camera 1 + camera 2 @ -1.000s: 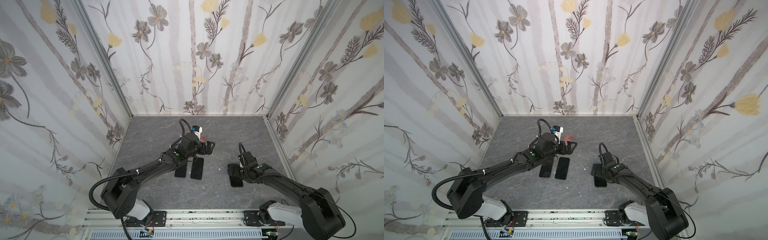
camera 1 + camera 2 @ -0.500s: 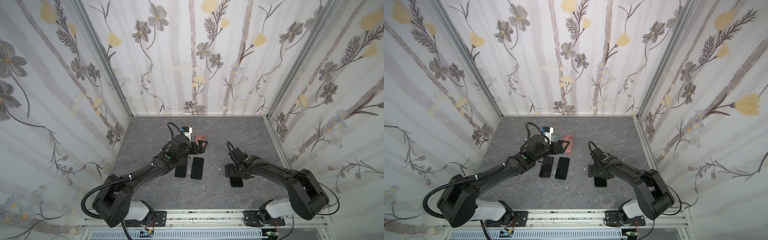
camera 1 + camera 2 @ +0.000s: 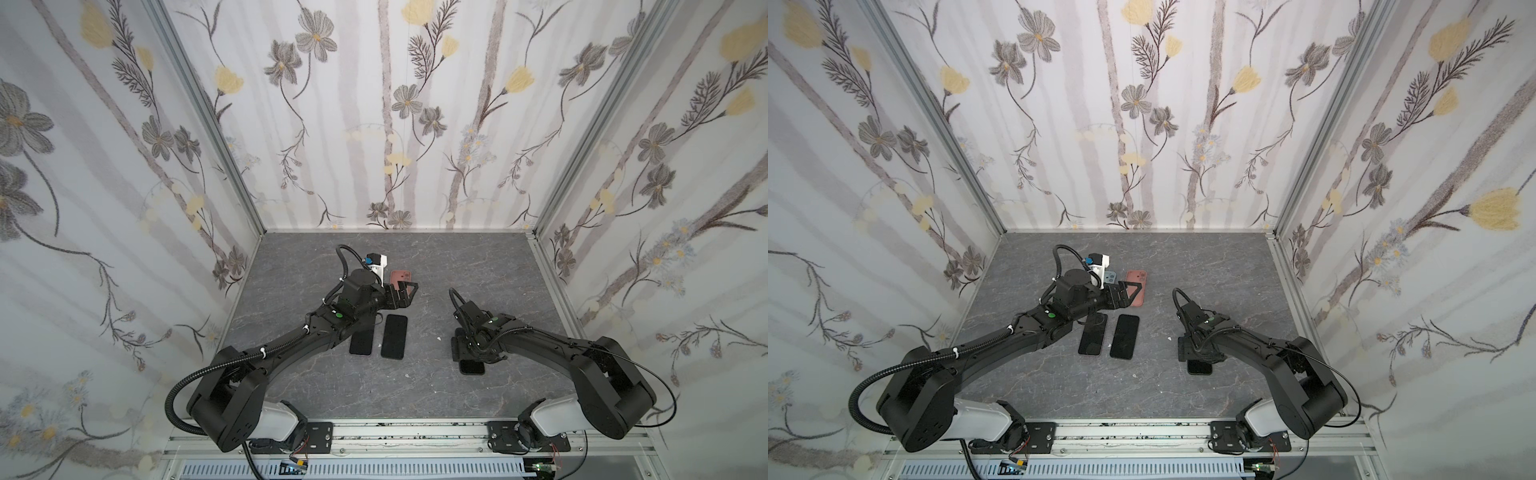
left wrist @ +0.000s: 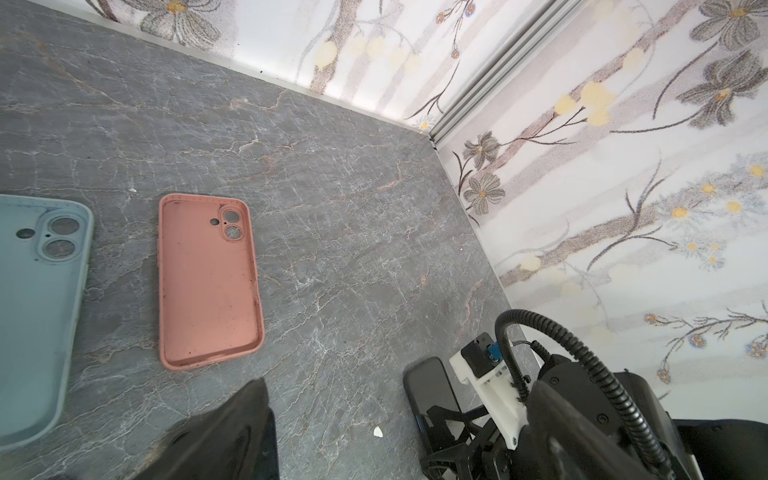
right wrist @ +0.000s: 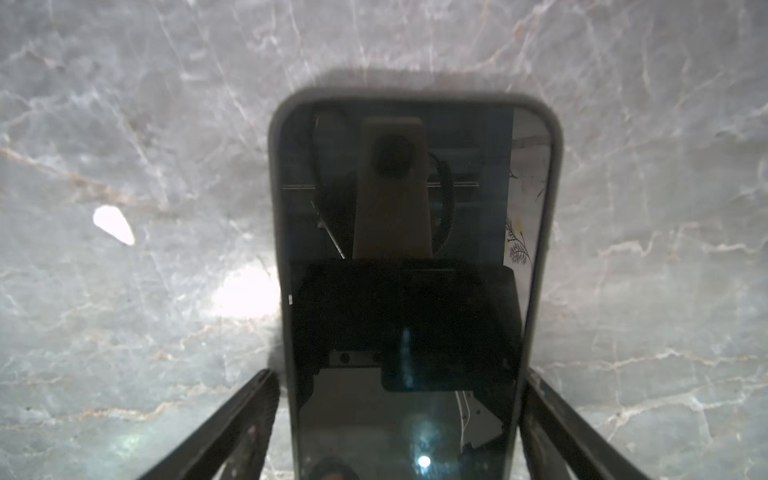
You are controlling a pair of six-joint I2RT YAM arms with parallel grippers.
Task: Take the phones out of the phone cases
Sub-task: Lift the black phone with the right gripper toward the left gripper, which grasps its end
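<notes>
A black phone in a dark grey phone case [image 5: 407, 249] lies flat, screen up, on the grey table. Its near end shows in both top views [image 3: 471, 368] [image 3: 1199, 368]. My right gripper [image 5: 399, 374] points down over it [image 3: 463, 345], open. One finger stands on each long side; one almost touches the case edge and the other keeps a narrow gap. My left gripper [image 3: 409, 294] hovers open and holds nothing, just over the near end of an empty pink case [image 4: 208, 278]. Both of its fingers [image 4: 237, 428] show in the left wrist view.
An empty pale blue-green case [image 4: 37, 316] lies beside the pink case [image 3: 1137, 286]. Two bare black phones [image 3: 360, 338] [image 3: 394, 336] lie side by side under the left forearm. A white speck [image 3: 437, 338] sits between them and the right gripper. Flowered walls close in three sides.
My right wrist has shifted left over the cased phone and its jaws have narrowed towards the case edges. My left arm has drawn back a little, so more of the pink case shows.
</notes>
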